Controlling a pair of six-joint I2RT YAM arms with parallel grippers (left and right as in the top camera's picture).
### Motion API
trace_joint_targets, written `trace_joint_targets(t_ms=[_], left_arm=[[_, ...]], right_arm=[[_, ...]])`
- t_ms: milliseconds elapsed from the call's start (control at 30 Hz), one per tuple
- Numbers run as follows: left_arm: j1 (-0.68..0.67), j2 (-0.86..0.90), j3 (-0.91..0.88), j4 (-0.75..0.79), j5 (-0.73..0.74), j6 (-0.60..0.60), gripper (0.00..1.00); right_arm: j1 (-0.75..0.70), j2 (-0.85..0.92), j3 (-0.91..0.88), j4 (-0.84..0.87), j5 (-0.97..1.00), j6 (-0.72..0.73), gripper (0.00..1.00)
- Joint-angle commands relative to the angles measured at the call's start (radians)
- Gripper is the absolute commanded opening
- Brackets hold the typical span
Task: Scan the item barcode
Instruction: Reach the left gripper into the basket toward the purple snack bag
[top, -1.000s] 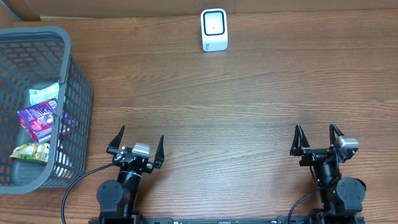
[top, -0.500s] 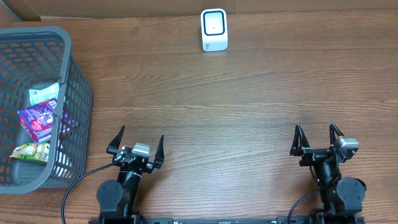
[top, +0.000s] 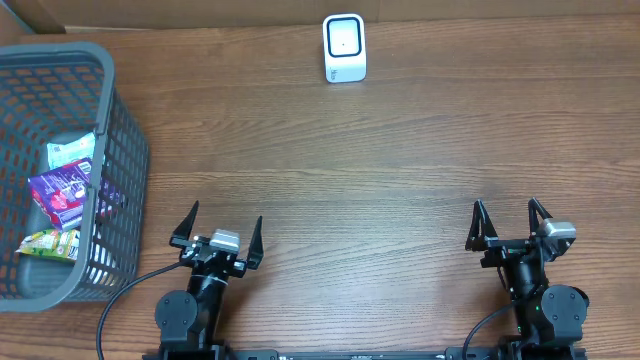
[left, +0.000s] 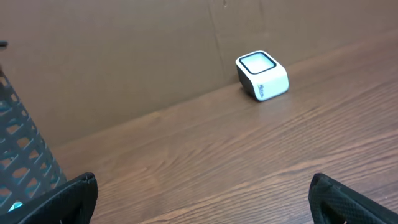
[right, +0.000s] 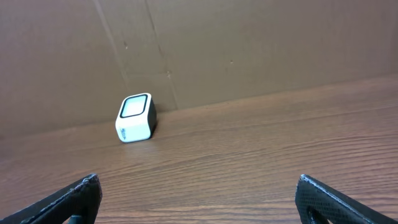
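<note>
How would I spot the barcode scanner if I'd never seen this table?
Look along the far edge of the wooden table, by the cardboard wall. The scanner is the small white box standing alone there, dark-rimmed window on its face, unlike the colourful packets in the grey basket.

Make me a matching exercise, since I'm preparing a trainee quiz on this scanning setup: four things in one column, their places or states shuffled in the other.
Column one:
1. barcode scanner
2. basket
3. purple packet
4. right end effector

Column two:
A. lying inside the basket
B. open and empty, at the near edge of the table
C. standing at the table's left side
D. at the far edge, by the cardboard wall

Pairs: 1-D, 2-C, 3-A, 4-B.
</note>
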Motion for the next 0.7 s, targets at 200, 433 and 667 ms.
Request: trace_joint_targets(t_ms=[200,433,667], left_arm=[[-0.007,0.088,0.216,-0.029,-0.028,-0.101,1.00],[-0.007,0.321,0.470,-0.070,0.050,-0.119,1.00],[-0.007,0.593,0.831,-0.320,0.087,-0.118,1.00]], right_arm=[[-0.003,-0.005,0.071,-0.008,-0.053,0.061,1.00],[-0.003,0.041,0.236,-0.037,-0.103,0.084,1.00],[-0.003,0.195,0.475,-0.164,-0.107,0.080,1.00]])
